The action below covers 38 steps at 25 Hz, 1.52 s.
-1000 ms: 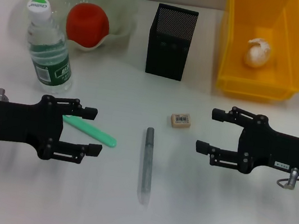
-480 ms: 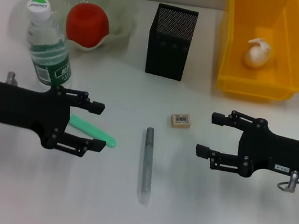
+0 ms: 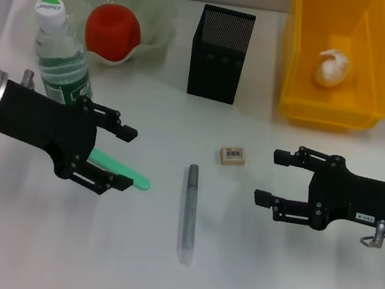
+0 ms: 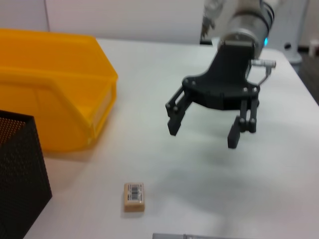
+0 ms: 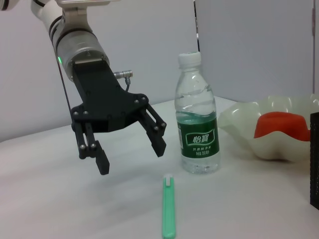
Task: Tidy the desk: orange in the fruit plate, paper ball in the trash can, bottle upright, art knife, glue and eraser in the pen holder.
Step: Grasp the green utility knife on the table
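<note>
The orange (image 3: 112, 29) lies in the fruit plate (image 3: 163, 8). The bottle (image 3: 62, 65) stands upright beside it. The paper ball (image 3: 333, 68) lies in the trash can (image 3: 329, 111). The eraser (image 3: 232, 155), a green art knife (image 3: 126, 171) and a grey glue stick (image 3: 189, 214) lie on the table in front of the pen holder (image 3: 221, 44). My left gripper (image 3: 126, 159) is open and empty, hovering over the knife's near end. My right gripper (image 3: 270, 177) is open and empty, right of the eraser; it also shows in the left wrist view (image 4: 203, 136).
The right wrist view shows the left gripper (image 5: 132, 158) above the knife (image 5: 169, 206), with the bottle (image 5: 198, 129) just behind. The left wrist view shows the eraser (image 4: 134, 196) between the pen holder (image 4: 15, 179) and the right gripper.
My left arm has swung farther back toward the bottle and tilted, its open fingers still over the knife. My right gripper has drifted slightly nearer and stays open.
</note>
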{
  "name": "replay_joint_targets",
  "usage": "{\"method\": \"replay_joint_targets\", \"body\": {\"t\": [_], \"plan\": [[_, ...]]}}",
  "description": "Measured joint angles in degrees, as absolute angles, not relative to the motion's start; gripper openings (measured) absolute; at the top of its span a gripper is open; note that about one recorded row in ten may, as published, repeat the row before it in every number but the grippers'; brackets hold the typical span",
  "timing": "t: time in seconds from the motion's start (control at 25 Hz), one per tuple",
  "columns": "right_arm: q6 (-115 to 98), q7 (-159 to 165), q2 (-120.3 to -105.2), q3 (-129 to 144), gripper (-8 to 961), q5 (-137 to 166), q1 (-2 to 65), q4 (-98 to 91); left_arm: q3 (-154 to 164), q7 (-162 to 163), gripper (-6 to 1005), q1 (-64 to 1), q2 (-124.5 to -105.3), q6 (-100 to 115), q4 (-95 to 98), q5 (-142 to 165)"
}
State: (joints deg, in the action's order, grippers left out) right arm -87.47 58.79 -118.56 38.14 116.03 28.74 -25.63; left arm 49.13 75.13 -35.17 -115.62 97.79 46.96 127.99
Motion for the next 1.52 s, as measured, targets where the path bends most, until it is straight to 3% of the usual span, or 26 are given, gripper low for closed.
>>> {"method": "replay_joint_targets", "body": {"t": [0.56, 1.52], "plan": [[-86.9, 61.2, -118.97, 38.1, 823, 115.8, 29.6, -25.9, 53.7, 74.6, 777, -42.2, -118.14, 97.5, 54.4, 140.7], [-81.1, 61.5, -119.42, 37.9, 823, 115.4, 30.4, -22.5, 70.2, 74.0, 773, -44.1, -118.67, 89.0, 58.4, 151.9]]}}
